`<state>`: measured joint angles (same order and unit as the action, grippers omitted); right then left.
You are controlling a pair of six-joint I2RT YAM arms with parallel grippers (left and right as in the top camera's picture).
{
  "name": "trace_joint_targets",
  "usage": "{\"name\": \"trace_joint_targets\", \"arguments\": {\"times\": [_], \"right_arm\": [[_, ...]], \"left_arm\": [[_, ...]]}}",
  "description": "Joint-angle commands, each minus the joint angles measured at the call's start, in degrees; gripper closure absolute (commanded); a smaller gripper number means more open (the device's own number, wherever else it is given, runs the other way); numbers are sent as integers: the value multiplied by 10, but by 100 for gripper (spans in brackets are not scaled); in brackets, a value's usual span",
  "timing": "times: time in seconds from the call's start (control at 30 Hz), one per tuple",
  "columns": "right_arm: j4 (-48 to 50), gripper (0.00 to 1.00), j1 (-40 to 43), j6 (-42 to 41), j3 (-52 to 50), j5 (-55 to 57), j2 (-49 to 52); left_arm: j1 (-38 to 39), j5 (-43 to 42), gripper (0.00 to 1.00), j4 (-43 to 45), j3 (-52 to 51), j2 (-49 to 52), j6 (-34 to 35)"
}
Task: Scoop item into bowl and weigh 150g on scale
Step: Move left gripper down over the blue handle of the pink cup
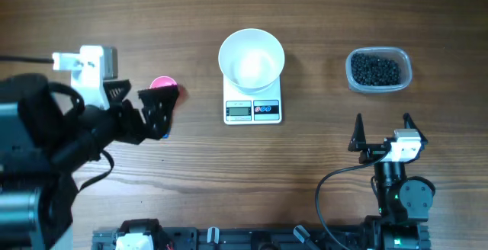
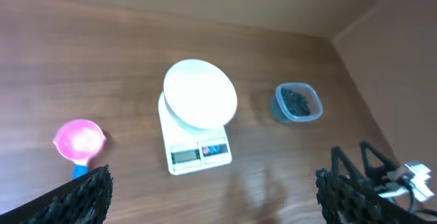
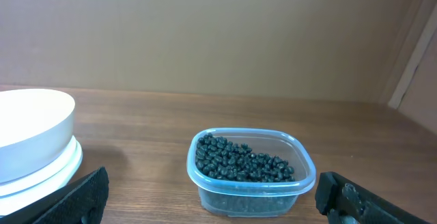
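A white bowl [image 1: 252, 58] sits empty on the white scale [image 1: 252, 110] at the table's middle. The item, small black beads [image 1: 375, 68], fills a clear tub [image 1: 379, 84] at the right. A pink scoop [image 1: 162, 84] with a blue handle lies left of the scale. My left gripper [image 1: 137, 101] is open high above the table, holding nothing. In the left wrist view its fingers frame the bowl [image 2: 199, 93], scale [image 2: 198, 154] and scoop [image 2: 80, 141]. My right gripper [image 1: 383, 124] is open, short of the tub [image 3: 249, 183], with the beads [image 3: 239, 161] straight ahead.
The right arm's base stands at the front right edge [image 1: 396, 197]. The left arm's bulk covers the table's left side [image 1: 46, 143]. Bare wood lies between the scale and the tub and in front of the scale.
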<state>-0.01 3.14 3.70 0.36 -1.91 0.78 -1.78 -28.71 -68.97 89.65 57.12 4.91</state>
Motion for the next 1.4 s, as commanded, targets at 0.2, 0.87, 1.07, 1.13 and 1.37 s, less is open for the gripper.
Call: {"name": "trace_joint_targets", "arguments": {"times": [0.2, 0.87, 1.07, 1.13, 1.37], "right_arm": [[1, 0, -2, -7, -1, -3, -3], [1, 0, -2, -7, -1, -3, -3], [1, 0, -2, -7, -1, -3, -3], [1, 0, -2, -7, -1, -3, -3], [1, 0, -2, -7, -1, -3, -3]], "left_arm": [[1, 79, 0, -109, 15, 98, 78], [1, 179, 0, -57, -177, 220, 106], [-11, 179, 0, 26, -255, 220, 111], [-29, 184, 0, 55, -278, 220, 110], [-49, 198, 0, 104, -307, 220, 138]]}}
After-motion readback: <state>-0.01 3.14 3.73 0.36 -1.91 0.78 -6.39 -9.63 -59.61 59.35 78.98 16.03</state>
